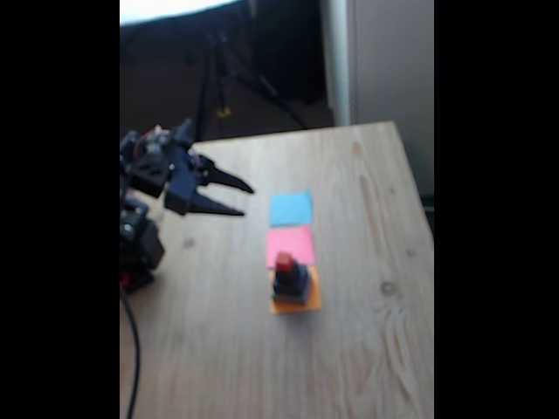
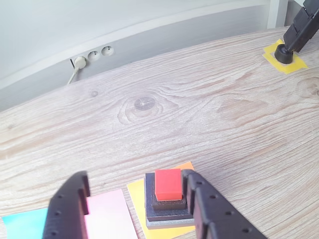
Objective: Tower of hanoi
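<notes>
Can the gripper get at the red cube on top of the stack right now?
Probably yes: the gripper is open and raised, the red cube sits exposed atop the dark blocks, and nothing stands between them.

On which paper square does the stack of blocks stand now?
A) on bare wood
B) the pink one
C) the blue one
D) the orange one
D: in the fixed view the stack, with the red cube on top, stands on the orange square.

Fixed view: soft, blurred throughout, black bars at both sides; daylight, a blown-out white patch at top, dim background behind the table (image 1: 349,349). Wrist view: bright, even, sharper; table edge bows from lens distortion; the near gripper (image 2: 137,201) fingers slightly out of focus.
</notes>
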Motion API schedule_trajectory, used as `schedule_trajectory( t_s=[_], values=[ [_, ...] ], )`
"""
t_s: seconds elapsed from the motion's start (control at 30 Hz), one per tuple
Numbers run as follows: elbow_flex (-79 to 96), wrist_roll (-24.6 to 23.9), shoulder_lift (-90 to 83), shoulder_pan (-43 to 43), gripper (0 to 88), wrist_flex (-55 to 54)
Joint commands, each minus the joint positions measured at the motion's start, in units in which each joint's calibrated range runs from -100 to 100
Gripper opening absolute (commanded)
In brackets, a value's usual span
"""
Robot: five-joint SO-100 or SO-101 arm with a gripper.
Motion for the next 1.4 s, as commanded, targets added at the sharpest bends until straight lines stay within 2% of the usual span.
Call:
schedule_trajectory(
  t_s=[0.0, 0.27, 0.47, 1.0, 1.37],
  values=[
    [2.58, 5.46, -1.45, 1.14, 27.6, -4.39],
    [17.67, 13.48, -0.47, 3.90, 27.4, -19.12],
    [28.40, 16.32, 1.73, 5.32, 27.4, -33.04],
    [33.58, 16.99, 19.97, 5.40, 27.3, -59.43],
    [35.30, 17.16, 26.48, 3.23, 26.8, -69.71]
  ],
)
